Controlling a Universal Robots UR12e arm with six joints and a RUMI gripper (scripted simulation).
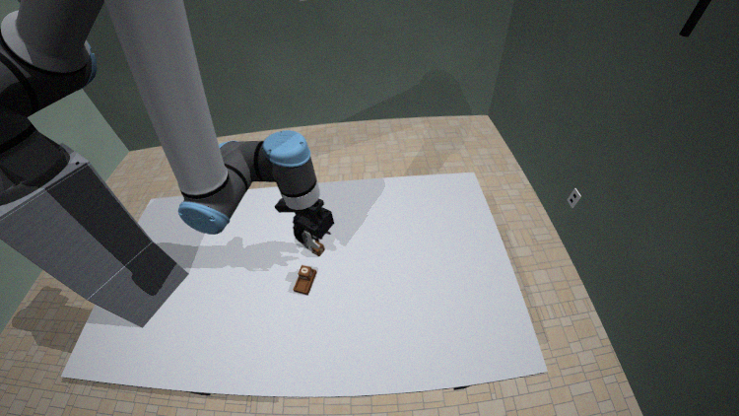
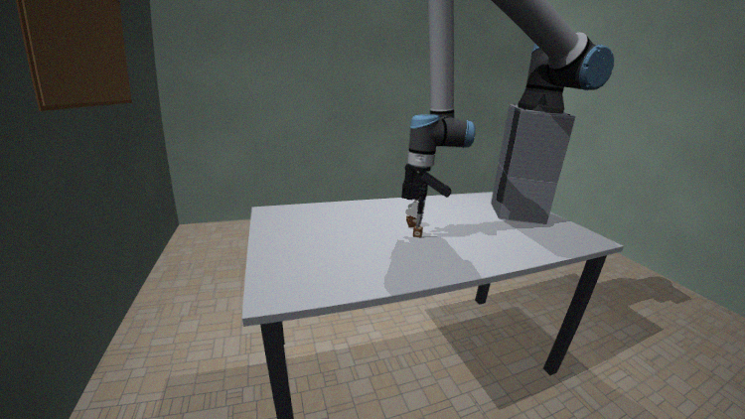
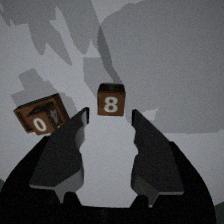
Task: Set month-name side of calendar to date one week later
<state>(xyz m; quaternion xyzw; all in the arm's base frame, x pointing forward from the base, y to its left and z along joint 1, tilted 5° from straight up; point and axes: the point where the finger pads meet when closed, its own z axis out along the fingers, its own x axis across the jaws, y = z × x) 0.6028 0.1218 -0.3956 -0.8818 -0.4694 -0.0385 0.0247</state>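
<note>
One brown cube (image 2: 417,232) (image 3: 111,101) is outside the tray and shows a white 8, upright in the wrist view. My gripper (image 1: 313,246) (image 2: 419,222) (image 3: 110,109) is partly open at that cube, its two fingertips to the cube's left and right with a visible gap on each side in the wrist view. The brown tray (image 1: 302,286) (image 3: 21,119) stands apart from it. The other cube (image 1: 304,271) (image 3: 41,123) is at the tray, showing a 0 and, on another face, a 4. Whether it sits flat is hard to tell.
The white table (image 1: 413,310) (image 2: 312,260) carries the tray and the cubes. The arm's grey pedestal (image 1: 102,258) (image 2: 536,161) stands at one end of it. Arm shadows fall around the tray and the cubes.
</note>
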